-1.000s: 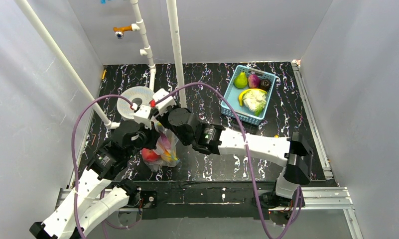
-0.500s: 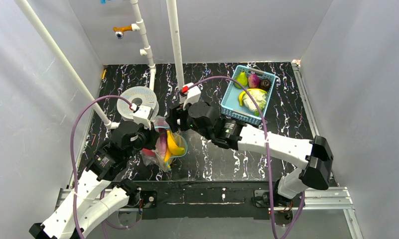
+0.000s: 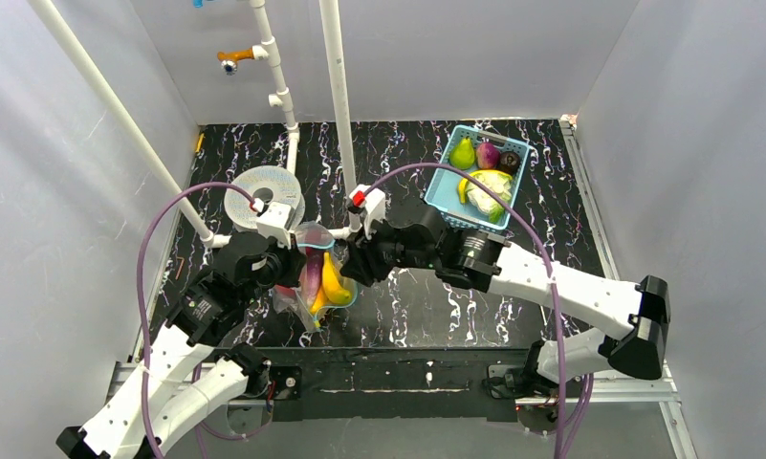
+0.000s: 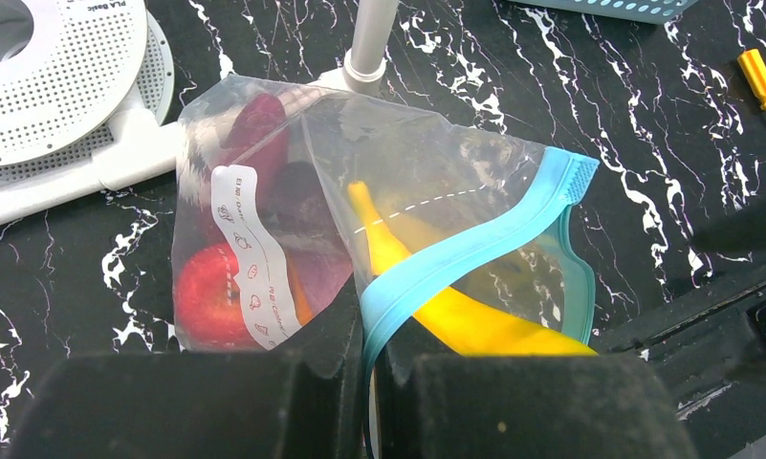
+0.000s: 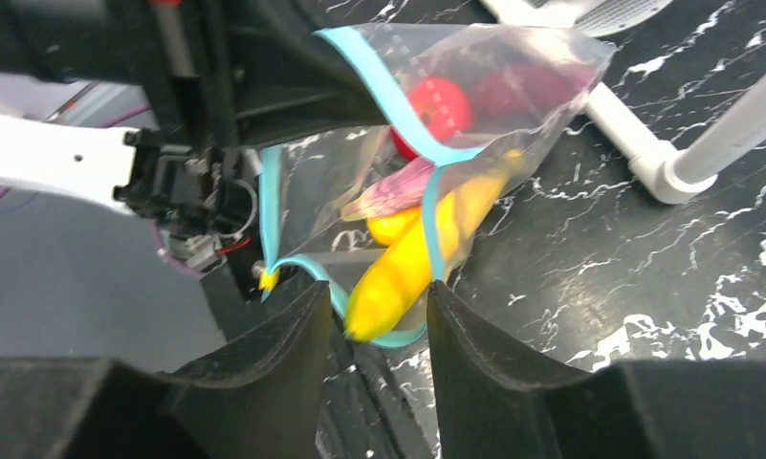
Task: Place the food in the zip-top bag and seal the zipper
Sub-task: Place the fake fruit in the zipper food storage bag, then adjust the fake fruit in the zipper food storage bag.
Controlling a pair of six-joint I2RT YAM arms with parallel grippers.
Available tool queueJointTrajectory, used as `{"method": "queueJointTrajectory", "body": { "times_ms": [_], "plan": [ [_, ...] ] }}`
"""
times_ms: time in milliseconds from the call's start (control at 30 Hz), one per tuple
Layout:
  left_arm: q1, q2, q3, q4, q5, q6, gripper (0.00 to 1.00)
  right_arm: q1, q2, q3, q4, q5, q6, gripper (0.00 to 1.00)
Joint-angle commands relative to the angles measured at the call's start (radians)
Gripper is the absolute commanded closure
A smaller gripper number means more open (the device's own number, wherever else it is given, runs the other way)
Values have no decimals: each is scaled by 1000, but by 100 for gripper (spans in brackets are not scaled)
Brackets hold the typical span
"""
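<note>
Clear crinkly plastic makes up the zip-top bag (image 4: 398,163). Through it we see a red apple (image 4: 207,296), a magenta piece (image 4: 312,273), an orange-yellow piece (image 5: 393,228) and a yellow banana (image 4: 465,320). A white label (image 4: 250,258) with small printed icons runs down the bag's left side in the left wrist view. The zipper (image 4: 474,244) is a light-blue strip, and its two halves stand apart, so the mouth gapes.

In the top view the bag sits left of centre over the black marbled surface (image 3: 407,316). It is just below the white spool (image 3: 262,191), between the two grippers, and well apart from the blue basket (image 3: 440,172) at upper right. We cannot tell whether its bottom rests on the surface.

The left gripper (image 4: 369,335) is clenched on the near end of the zipper. From there the strip runs up and right across the left wrist frame to a ribbed end. The mouth faces the right of that frame and the closed bottom faces the upper left. The banana's long axis goes from just left of centre down to the lower right.

In the right wrist view the banana slants from upper right to lower left, with its tip at the mouth, pointing towards the right gripper (image 5: 379,316). That gripper's jaws stand apart, with the tip and the blue rim showing in the gap; we cannot tell whether they touch either.
</note>
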Motion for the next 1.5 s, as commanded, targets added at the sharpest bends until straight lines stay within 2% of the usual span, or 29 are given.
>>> {"method": "queueJointTrajectory", "body": {
  "times_ms": [0,100,200,467,900,1033,1167,1333,1467],
  "plan": [
    [3,3,-7,7,-17,6,100,22,-47,10,-98,-97,-39,53],
    [3,12,-8,9,-18,6,100,61,-47,10,-132,-52,-45,52],
    [3,26,-6,11,-11,6,100,72,-7,50,-176,-71,-22,50],
    [3,49,-5,13,-8,7,100,74,128,118,-196,55,149,41],
    [3,48,-4,13,-11,10,100,75,278,180,-255,63,178,42],
    [3,43,-5,13,-12,10,100,77,275,169,-243,70,174,52],
    [4,47,-3,13,-7,10,100,76,258,172,-216,70,163,74],
    [5,41,-3,13,-9,11,100,76,245,178,-178,76,159,96],
    [4,35,-4,13,-11,11,100,76,231,189,-144,88,154,99]
  ]
}}
